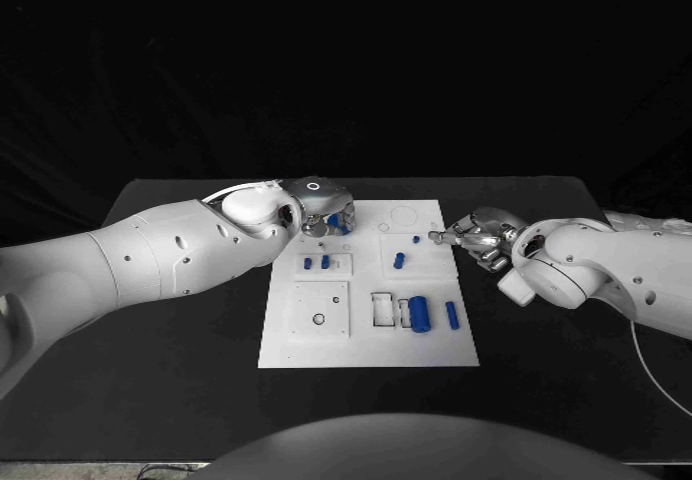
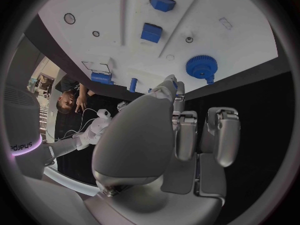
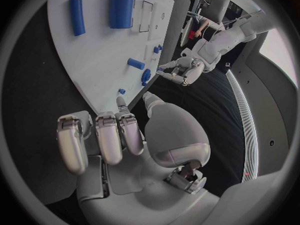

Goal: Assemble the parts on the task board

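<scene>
The white task board [image 1: 368,340] lies mid-table. My left hand [image 1: 317,205] hovers at its far left corner beside a blue gear [image 1: 340,222] [image 2: 200,66]. Its thumb and a finger meet on a sliver of a small blue part [image 2: 180,88], and the other fingers [image 2: 219,135] are curled in. My right hand [image 1: 483,238] [image 3: 134,135] is at the board's right edge. Its thumb and forefinger are apart and point at a small blue peg [image 1: 417,239] [image 3: 122,91] standing on the board; nothing is between them.
On the board are two short blue pegs [image 1: 307,264], a blue piece [image 1: 400,260], a thick blue cylinder [image 1: 420,313] [image 3: 122,7] and a slim blue bar [image 1: 451,315] [image 3: 76,14]. Black table [image 1: 173,350] lies bare around the board.
</scene>
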